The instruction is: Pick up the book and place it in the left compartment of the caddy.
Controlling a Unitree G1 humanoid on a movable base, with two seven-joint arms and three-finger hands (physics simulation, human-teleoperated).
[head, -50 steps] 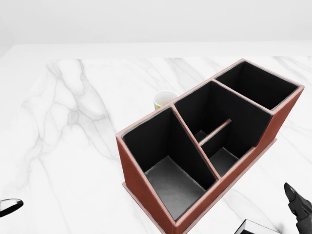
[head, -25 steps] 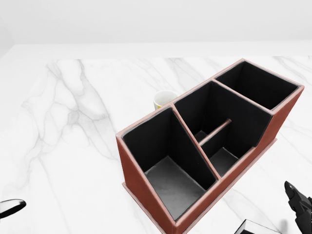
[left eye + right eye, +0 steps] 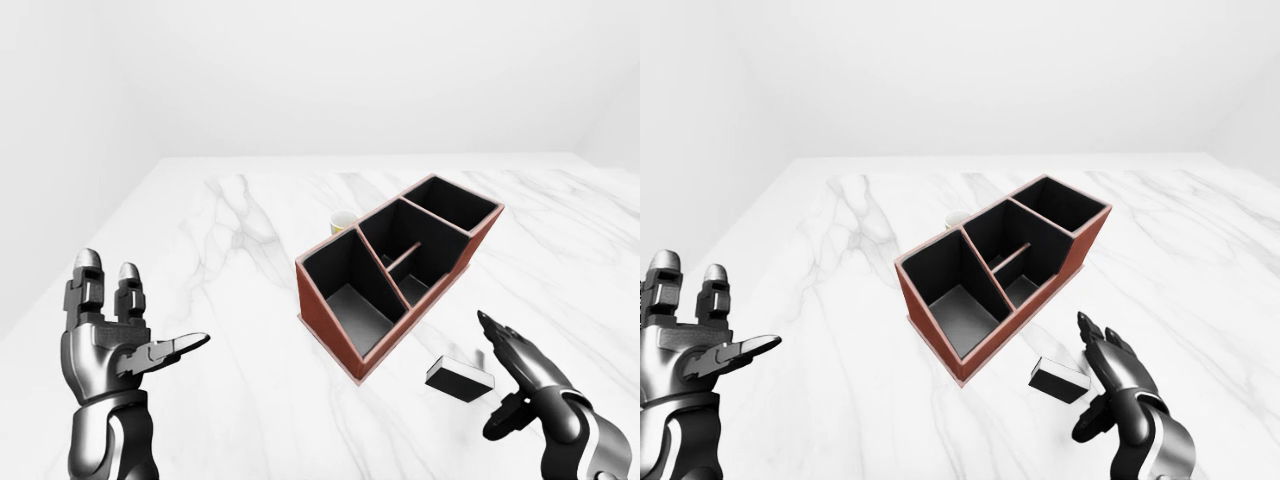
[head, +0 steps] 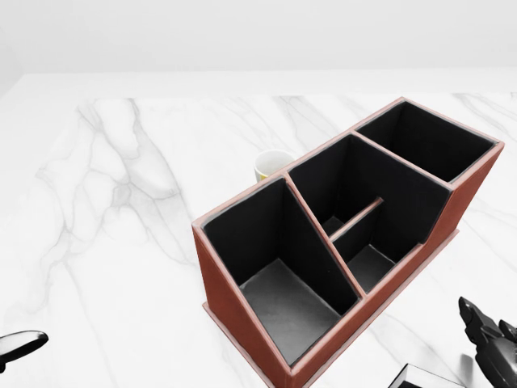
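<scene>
Since 0.5 s ago the right hand [image 3: 525, 375] has crept up and inward at the head view's lower right edge, and the left thumb slightly inward; caddy [image 3: 395, 268] and camera unchanged. Right hand open, fingers spread, just beside the book [image 3: 460, 378], not touching. Left hand [image 3: 115, 335] open, raised, well apart.

Book: thin dark slab, pale page edge, standing upright on glossy marble table [image 3: 230, 250] beside the caddy's near wall.

Risk: slick top plus upright book, so a shallow pinch may push it against the caddy instead of lifting.

Caddy: red-brown walls, matte black interior, left compartment empty; cup [image 3: 343, 221] behind it
</scene>
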